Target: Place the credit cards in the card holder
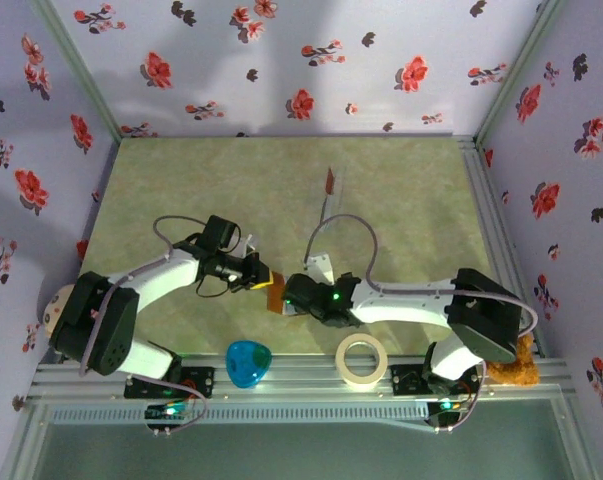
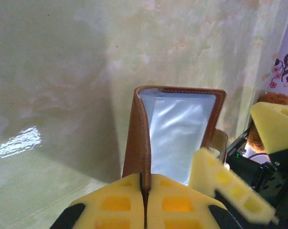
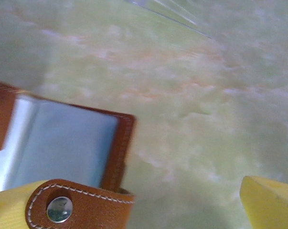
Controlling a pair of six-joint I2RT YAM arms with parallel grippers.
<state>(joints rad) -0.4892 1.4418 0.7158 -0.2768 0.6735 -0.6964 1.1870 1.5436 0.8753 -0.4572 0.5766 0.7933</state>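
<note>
Brown card holder (image 2: 133,143) edge in left claw (image 2: 144,187)

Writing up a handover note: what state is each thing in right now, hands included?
left hand, shut on the card holder
right hand, open beside the card holder
card holder, open, clear sleeve showing, tab unsnapped
red card, standing upright, outside the holder
tape roll, lying flat

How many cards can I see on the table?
1: a red card standing upright toward the back of the table. More may be hidden behind it or inside the card holder.
</note>
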